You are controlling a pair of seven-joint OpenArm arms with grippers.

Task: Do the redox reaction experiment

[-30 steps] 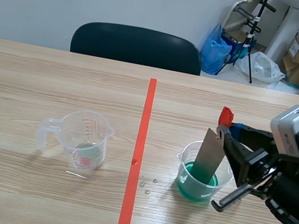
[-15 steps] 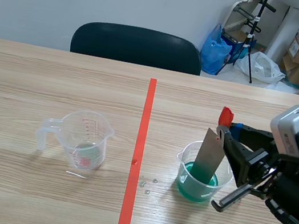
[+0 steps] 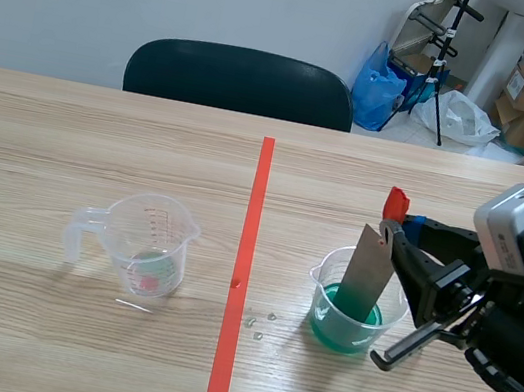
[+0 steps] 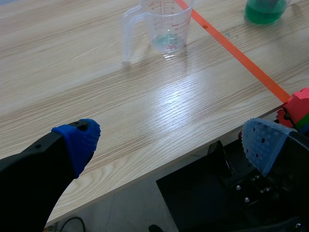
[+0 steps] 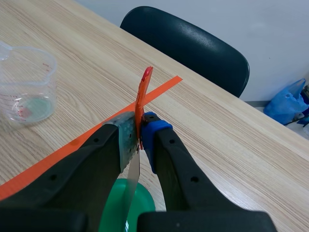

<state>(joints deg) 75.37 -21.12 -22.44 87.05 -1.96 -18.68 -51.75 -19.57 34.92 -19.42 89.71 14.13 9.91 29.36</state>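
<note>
Right wrist view reveals right gripper [image 5: 138, 137] clamping strip [image 5: 133, 180].

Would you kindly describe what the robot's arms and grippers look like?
The right arm is black and chunky, with a light grey box mounted on its wrist. The right gripper has two thick black fingers, one showing a blue pad. The left gripper has black fingers tipped with blue dotted pads.

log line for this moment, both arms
right pincer shut on metal strip | strip end dipped in beaker of green liquid | left pincer open, empty | measuring cup untouched
</note>
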